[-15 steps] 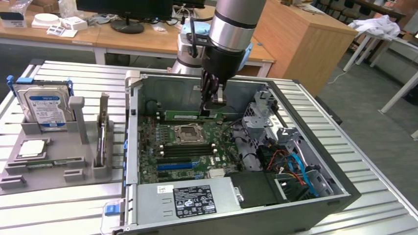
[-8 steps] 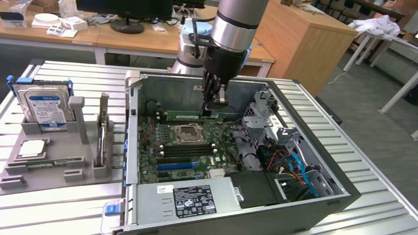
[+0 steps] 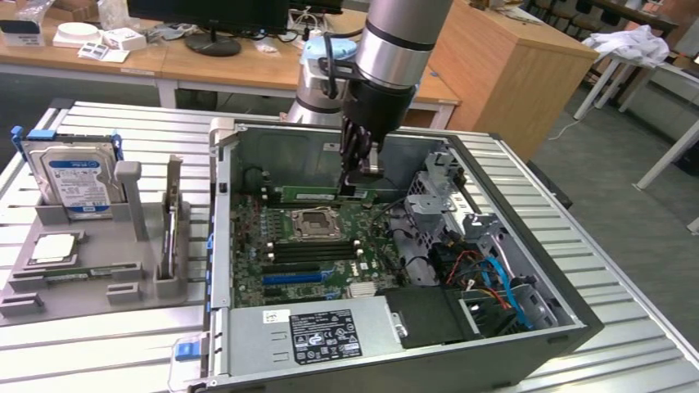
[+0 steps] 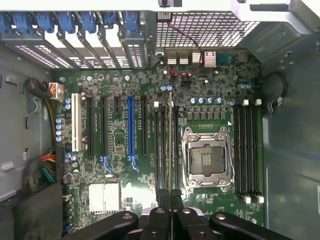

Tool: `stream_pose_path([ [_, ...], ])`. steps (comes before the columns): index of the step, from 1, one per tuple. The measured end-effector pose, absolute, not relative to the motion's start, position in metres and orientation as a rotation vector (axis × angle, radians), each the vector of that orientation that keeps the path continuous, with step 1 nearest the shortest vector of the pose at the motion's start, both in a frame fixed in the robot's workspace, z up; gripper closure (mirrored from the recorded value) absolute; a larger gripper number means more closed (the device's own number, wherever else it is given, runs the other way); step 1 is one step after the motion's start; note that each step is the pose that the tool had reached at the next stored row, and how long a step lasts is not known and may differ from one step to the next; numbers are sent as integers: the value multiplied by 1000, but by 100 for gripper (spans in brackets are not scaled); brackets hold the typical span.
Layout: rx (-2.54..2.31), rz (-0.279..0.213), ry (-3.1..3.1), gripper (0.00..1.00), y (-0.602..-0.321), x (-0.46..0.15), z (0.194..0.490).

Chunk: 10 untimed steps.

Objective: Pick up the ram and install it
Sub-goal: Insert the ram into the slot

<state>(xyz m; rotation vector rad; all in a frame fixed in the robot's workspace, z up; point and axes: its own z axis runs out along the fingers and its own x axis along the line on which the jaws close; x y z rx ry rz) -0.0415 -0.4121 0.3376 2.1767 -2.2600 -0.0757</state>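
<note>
The ram [image 3: 319, 195] is inside the open computer case [image 3: 568, 315], held on edge over the motherboard [image 4: 115, 145] — a thin green stick lying level, just beyond the CPU socket [image 3: 311, 223] as the exterior view sees it. From the wrist it shows edge-on [image 4: 170, 145], a narrow line running along the bank of memory slots [image 4: 161, 145] right beside the socket.

The claw [image 3: 361, 182] is closed on the ram's upper edge, seemingly toward one end, its black fingers [image 4: 162, 197] pinched tight with the stick between them. It grips nothing else.

Judging by this, the pick-up is done and the installing step is in hand: the stick is being lined up with a slot. Whether its lower edge already meets the slot I cannot tell; it looks to hang just above. Seating it calls for the edge to run true along one slot, then a straight, even press — an off-centre grip could let the free end tip.

Well apart, on the bench [image 3: 110, 348], a hard drive [image 3: 77, 176] stands in a grey holder [image 3: 65, 291].
</note>
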Motion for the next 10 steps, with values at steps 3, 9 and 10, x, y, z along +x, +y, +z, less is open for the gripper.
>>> stream_pose_path([
  [3, 2177, -76, -2260, 88, -412, -41, 337],
  [9, 2179, -71, -2262, 88, -412, -41, 330],
  [10, 2179, -71, -2263, 88, -412, -41, 328],
])
